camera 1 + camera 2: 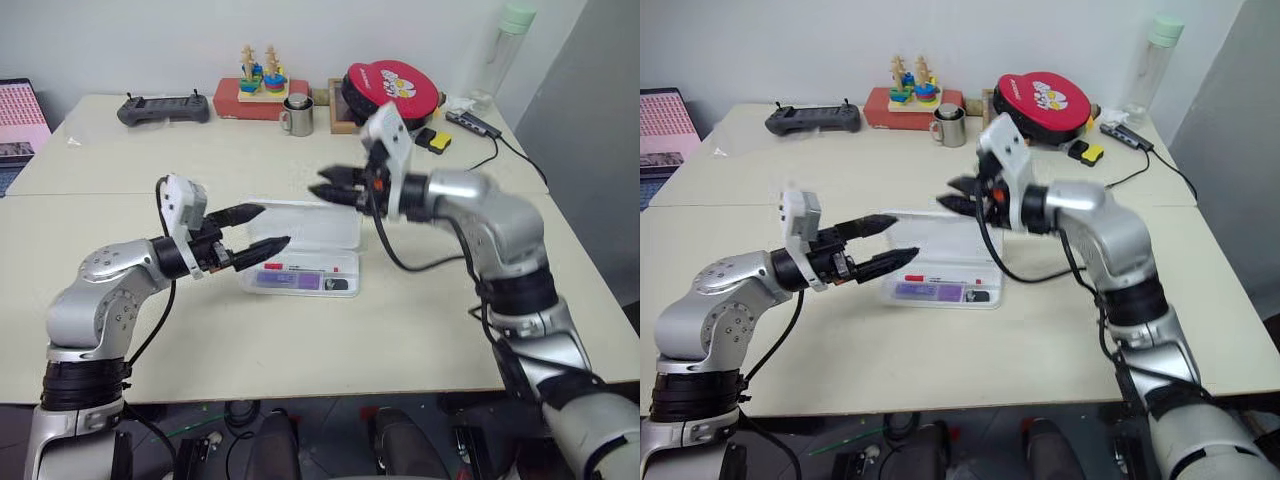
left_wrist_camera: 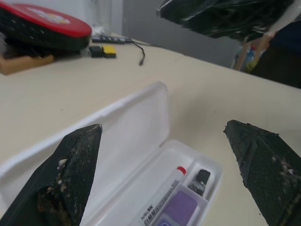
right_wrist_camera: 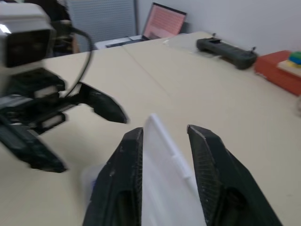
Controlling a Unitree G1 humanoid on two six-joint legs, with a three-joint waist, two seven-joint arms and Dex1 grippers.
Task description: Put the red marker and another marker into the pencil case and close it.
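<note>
Markers (image 2: 175, 207) inside open pencil case (image 1: 330, 228)

This looks like an office or a lab room where people test things. Two plain cream tables (image 1: 300, 150) stand pushed together by a bare white wall. At the far left edge a laptop (image 1: 20, 120) shows a pink screen. Along the back sit a black game-style controller (image 1: 163, 108), a metal mug (image 1: 297, 115), a wooden stacking toy (image 1: 262, 75) and a tall water bottle (image 1: 508, 45) at the upper right.
</note>
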